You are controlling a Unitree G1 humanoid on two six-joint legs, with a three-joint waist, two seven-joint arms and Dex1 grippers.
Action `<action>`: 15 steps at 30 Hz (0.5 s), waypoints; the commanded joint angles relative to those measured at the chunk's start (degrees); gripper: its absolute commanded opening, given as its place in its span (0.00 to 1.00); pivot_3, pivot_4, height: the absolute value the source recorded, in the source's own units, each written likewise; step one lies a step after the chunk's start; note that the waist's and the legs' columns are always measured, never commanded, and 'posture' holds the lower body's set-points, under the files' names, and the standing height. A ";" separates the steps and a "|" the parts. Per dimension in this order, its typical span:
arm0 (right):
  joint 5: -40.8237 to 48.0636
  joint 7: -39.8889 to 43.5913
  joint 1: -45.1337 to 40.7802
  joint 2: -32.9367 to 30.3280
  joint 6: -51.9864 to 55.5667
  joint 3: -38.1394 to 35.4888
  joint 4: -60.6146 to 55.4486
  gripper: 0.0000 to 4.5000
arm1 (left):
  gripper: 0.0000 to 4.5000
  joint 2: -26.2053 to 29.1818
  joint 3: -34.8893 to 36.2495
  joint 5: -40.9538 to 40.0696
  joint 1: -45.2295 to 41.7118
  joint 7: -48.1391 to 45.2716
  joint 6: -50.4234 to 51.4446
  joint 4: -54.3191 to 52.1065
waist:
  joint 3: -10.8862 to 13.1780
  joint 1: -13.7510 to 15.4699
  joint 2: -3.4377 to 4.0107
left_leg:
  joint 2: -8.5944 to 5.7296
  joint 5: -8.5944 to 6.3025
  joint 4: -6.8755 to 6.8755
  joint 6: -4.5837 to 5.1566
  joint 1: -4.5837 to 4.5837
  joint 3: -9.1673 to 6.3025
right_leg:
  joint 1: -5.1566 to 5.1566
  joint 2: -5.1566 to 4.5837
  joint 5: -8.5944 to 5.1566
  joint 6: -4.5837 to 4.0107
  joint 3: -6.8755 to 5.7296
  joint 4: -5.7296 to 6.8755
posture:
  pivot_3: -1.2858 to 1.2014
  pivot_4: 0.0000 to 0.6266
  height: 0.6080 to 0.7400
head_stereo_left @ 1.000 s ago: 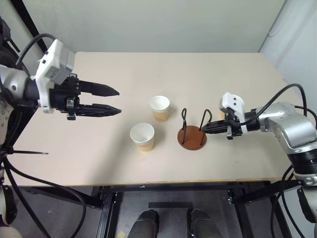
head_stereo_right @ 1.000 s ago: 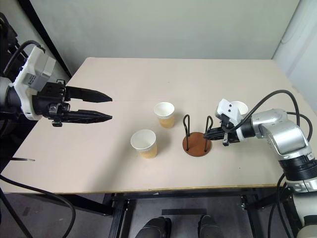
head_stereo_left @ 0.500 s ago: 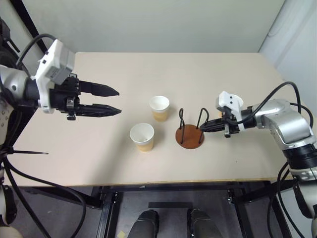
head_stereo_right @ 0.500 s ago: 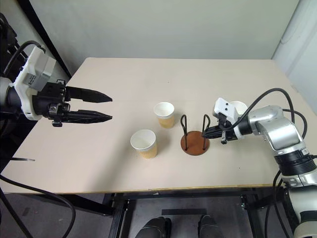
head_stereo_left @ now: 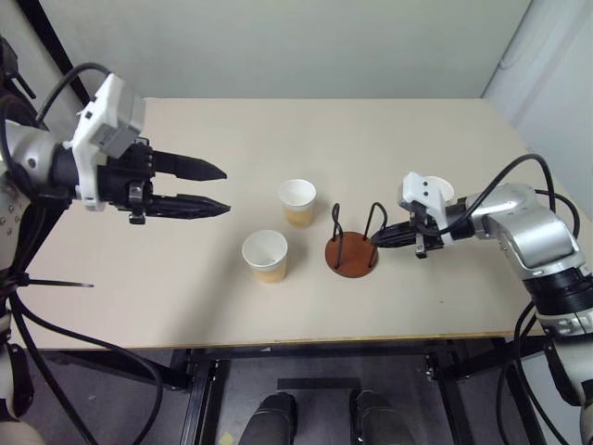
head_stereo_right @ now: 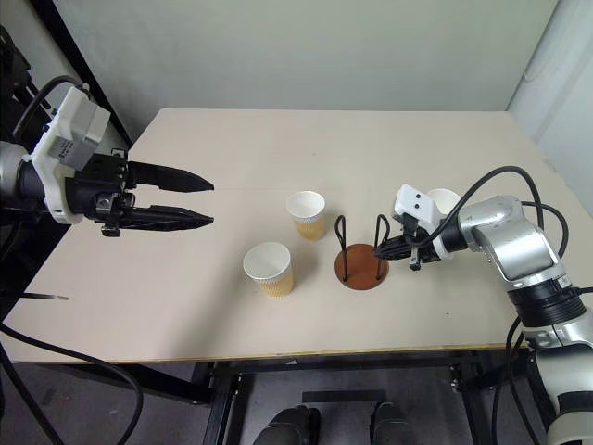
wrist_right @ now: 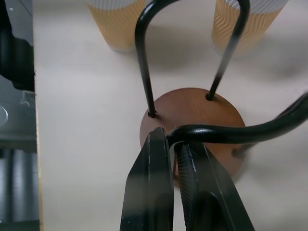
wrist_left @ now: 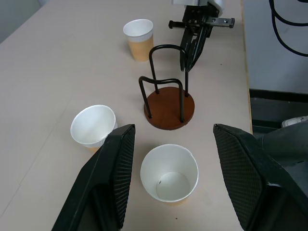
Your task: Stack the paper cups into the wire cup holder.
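Observation:
The wire cup holder, a reddish-brown disc with two upright black wire loops, stands mid-table. My right gripper reaches in from the right, and in the right wrist view its fingers are shut on one wire loop just above the base. Two paper cups stand upright left of the holder, one farther back and one nearer. A third paper cup stands behind my right wrist. At the table's left side my left gripper hovers open and holds nothing, pointing toward the cups.
The beige table has its front edge close below the holder and cups. A white wall rises behind the table's far edge. Black cables trail off both arms at the table's sides.
The right gripper has dragged the holder a little to the left, closer to the two cups. The cups and my left gripper stay where they were.

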 commanded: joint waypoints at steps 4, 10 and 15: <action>-1.07 0.26 0.73 -4.36 0.42 -1.95 -1.04 0.56 | 0.62 -0.17 0.82 -0.15 -1.51 -0.14 -0.81 0.12 | 0.00 0.17 0.00 | -0.01 -0.01 -0.01 0.00 -0.07 0.00 | -0.03 -0.01 0.00 0.00 0.00 -0.04 | 0.52 0.24 1.00; 0.26 1.55 3.69 -10.02 0.57 -4.87 -4.05 0.79 | 0.62 -0.96 0.36 0.32 -2.01 -0.20 -1.47 0.85 | 0.00 0.32 0.00 | -0.01 -0.04 -0.03 -0.02 -0.09 0.00 | -0.02 -0.02 -0.01 0.00 -0.01 -0.12 | 0.52 0.24 1.00; 1.81 3.42 2.24 -15.02 -0.69 -9.34 -5.04 0.79 | 0.62 -1.57 0.08 0.74 -2.80 -0.42 -2.10 2.03 | 0.00 0.31 0.00 | -0.01 -0.04 -0.04 -0.02 -0.09 0.00 | -0.02 -0.01 -0.01 0.01 0.00 -0.11 | 0.52 0.24 1.00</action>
